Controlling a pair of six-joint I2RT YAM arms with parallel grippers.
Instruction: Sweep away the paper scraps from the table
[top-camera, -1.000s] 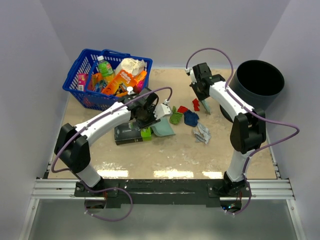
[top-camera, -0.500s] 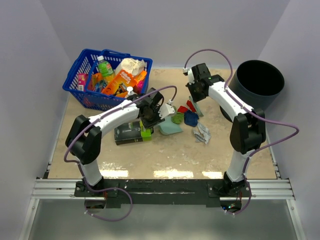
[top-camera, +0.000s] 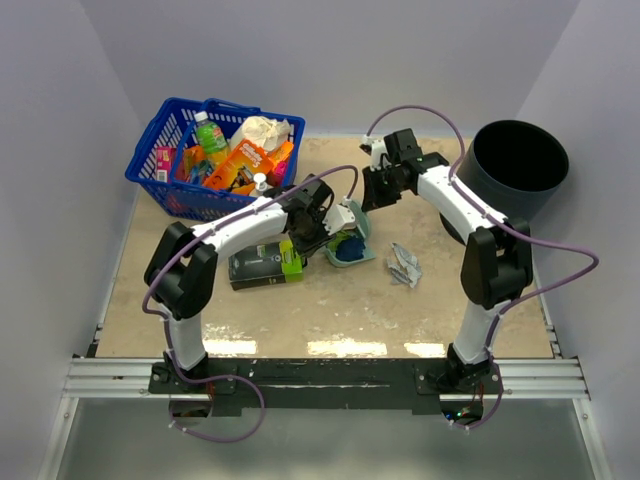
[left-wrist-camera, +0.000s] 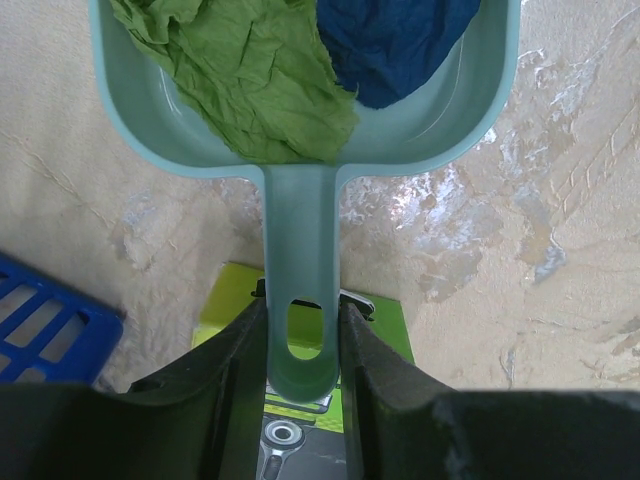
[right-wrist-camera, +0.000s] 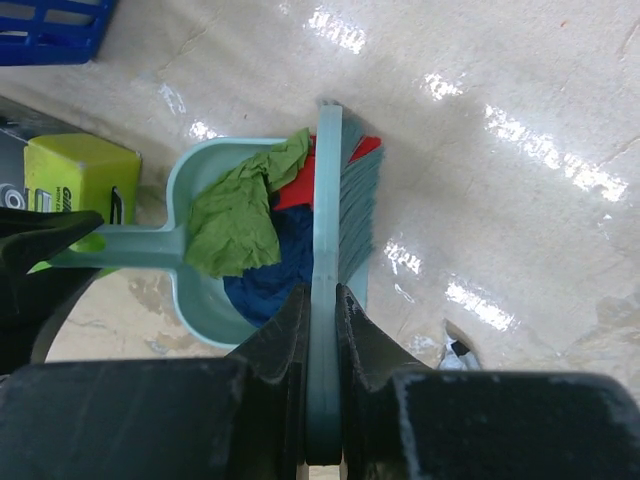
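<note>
My left gripper (left-wrist-camera: 300, 340) is shut on the handle of the teal dustpan (left-wrist-camera: 300, 230), which lies on the beige table (top-camera: 300, 310) with its mouth toward the brush. An olive green wad (left-wrist-camera: 250, 80) and a dark blue wad (left-wrist-camera: 390, 40) lie inside it. My right gripper (right-wrist-camera: 322, 330) is shut on the teal brush (right-wrist-camera: 325, 200), whose bristles stand at the dustpan's mouth. A red wad (right-wrist-camera: 295, 190) sits against the brush at the pan's edge. A whitish-grey wad (top-camera: 404, 265) lies on the table right of the dustpan (top-camera: 335, 260).
A green-and-black box (top-camera: 265, 268) lies just left of the dustpan, under my left gripper (top-camera: 322, 215). A blue basket (top-camera: 150, 160) full of items stands at the back left. A black bin (top-camera: 520, 165) stands at the back right, behind my right arm.
The brush swept leftward and the red, green and blue wads went into the dustpan, which my left gripper pushed right to meet them. The whitish-grey wad stayed put.
</note>
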